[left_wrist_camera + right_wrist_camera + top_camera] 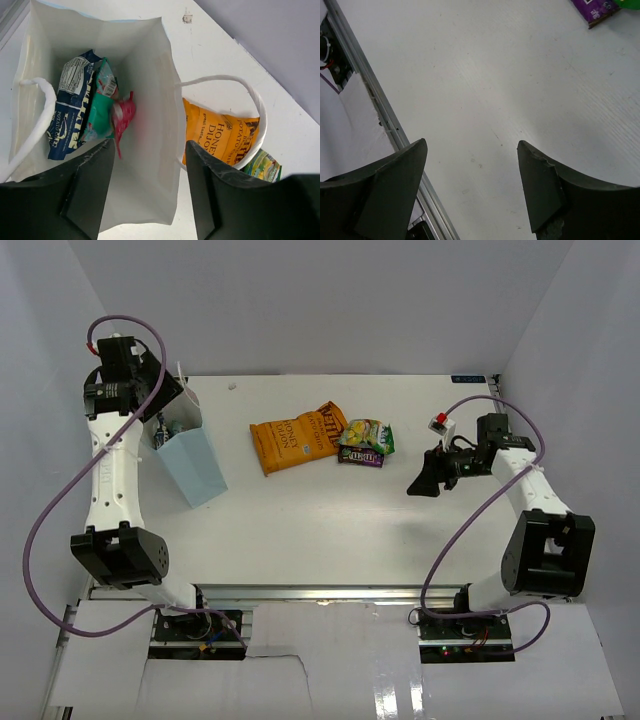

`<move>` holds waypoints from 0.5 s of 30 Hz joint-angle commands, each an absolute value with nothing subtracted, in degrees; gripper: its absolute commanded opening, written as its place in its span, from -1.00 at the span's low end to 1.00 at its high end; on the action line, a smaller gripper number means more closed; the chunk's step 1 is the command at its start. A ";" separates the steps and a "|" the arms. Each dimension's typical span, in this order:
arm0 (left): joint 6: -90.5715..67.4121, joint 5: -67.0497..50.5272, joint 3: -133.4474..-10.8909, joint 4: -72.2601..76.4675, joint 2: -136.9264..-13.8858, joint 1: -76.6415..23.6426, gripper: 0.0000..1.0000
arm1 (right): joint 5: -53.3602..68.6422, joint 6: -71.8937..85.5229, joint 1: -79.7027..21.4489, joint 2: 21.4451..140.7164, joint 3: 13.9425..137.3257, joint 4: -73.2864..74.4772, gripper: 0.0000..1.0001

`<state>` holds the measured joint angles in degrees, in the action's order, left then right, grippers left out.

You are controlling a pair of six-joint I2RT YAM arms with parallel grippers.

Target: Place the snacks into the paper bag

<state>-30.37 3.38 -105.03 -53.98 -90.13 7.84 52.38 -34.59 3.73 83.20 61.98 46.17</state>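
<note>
The light-blue paper bag [193, 462] stands upright at the left. My left gripper [150, 165] is open and empty, right above the bag's mouth [150, 75]. Inside lie the dark blue chip bag [70, 107], the teal bag [100, 107] and the pink packet [123, 116]. The large orange bag [297, 436] lies flat at the table's middle back, and shows in the left wrist view [217, 132] too. The yellow-green packet [370, 432] and the dark purple packet [360, 455] lie just right of it. My right gripper [422, 483] is open and empty, right of the packets, over bare table [470, 90].
White walls enclose the table on three sides. A metal rail [380, 115] runs along the table's near edge. The bag's white string handles [250, 100] hang out on both sides. A corner of the purple packet [595, 10] shows in the right wrist view.
</note>
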 commanded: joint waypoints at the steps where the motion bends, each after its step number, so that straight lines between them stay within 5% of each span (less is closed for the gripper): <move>1: -29.36 1.75 -105.91 -53.09 -86.14 8.26 0.41 | 51.42 -29.63 3.52 85.95 67.66 42.45 0.57; 8: -24.45 -6.81 -104.78 -49.68 -77.37 8.26 0.51 | 45.89 -2.50 1.50 94.82 76.26 32.35 0.47; 15: -27.94 -28.01 -79.39 -31.92 -55.04 8.17 0.76 | 42.19 11.95 -4.48 104.82 86.10 23.90 0.49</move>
<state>-26.17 -14.70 -84.79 -40.32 -61.71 8.16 44.34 2.28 -1.52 101.56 79.79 29.89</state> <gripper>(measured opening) 0.876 0.743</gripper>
